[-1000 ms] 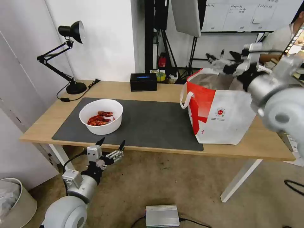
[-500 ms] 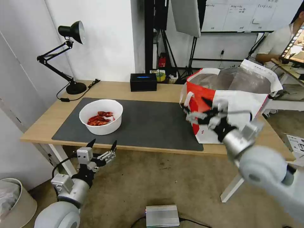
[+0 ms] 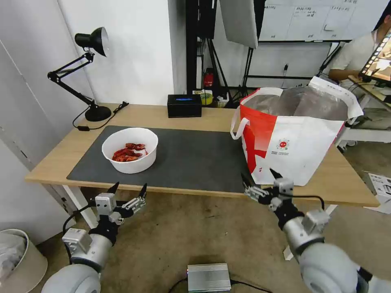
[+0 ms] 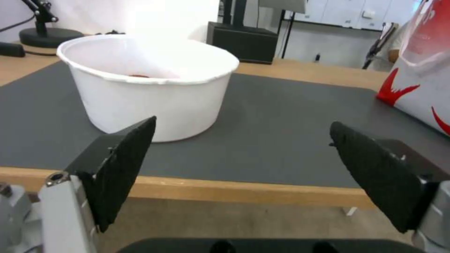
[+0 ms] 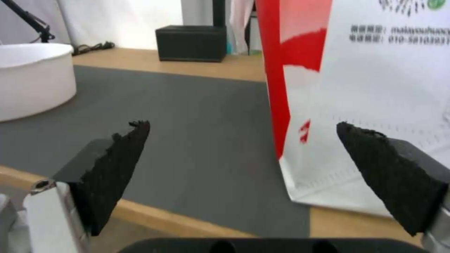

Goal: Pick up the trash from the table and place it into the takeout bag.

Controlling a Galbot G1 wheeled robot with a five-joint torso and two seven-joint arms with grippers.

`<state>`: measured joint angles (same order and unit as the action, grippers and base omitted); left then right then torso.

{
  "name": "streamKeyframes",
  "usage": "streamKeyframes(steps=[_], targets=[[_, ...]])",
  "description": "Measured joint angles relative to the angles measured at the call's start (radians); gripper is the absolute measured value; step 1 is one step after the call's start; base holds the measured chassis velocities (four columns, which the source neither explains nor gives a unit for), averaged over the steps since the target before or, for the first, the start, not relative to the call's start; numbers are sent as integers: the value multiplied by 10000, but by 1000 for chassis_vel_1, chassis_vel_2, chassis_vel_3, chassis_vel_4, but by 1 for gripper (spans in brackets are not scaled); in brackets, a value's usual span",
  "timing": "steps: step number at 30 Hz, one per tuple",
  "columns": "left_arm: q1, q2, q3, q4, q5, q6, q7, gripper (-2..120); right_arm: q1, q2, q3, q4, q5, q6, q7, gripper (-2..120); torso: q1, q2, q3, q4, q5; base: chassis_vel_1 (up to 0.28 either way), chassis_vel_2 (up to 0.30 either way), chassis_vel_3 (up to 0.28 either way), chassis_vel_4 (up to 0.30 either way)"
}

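So that's one table (image 3: 195, 116), one grey mat (image 3: 191, 158), one white bowl (image 3: 130, 149), one takeout bag (image 3: 291, 138), one black box (image 3: 184, 105), one desk lamp (image 3: 87, 73), and two end effectors: left (image 3: 127, 189), right (image 3: 258, 176).

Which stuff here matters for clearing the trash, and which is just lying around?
For the job: white bowl of crayfish shells, takeout bag, table, left gripper, right gripper.
Just lying about: desk lamp, black box, silver box on the floor.

Right gripper (image 3: 259, 178) lower, off bag (image 3: 301, 150).
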<state>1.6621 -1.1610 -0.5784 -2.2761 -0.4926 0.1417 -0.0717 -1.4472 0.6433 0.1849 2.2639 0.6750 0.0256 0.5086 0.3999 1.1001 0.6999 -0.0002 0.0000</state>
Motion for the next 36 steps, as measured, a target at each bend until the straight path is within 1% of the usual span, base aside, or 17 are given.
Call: streamKeyframes(steps=[15, 30, 36], targets=[[-39, 57, -5, 128, -15, -1, 38, 100, -170, 324, -97, -279, -2, -41, 62, 100, 1, -1, 1, 1, 0, 0, 0, 0, 0], [-87, 16, 36, 204, -19, 9, 4, 100, -156, 360, -140, -311, 85, -183, 113, 100, 1, -2, 1, 2, 0, 0, 0, 0, 0], [-393, 263, -148, 258, -426, 154, -202, 100, -147, 359, -144, -311, 92, -188, 113, 100, 1, -1, 1, 2, -1, 0, 0, 0, 0]])
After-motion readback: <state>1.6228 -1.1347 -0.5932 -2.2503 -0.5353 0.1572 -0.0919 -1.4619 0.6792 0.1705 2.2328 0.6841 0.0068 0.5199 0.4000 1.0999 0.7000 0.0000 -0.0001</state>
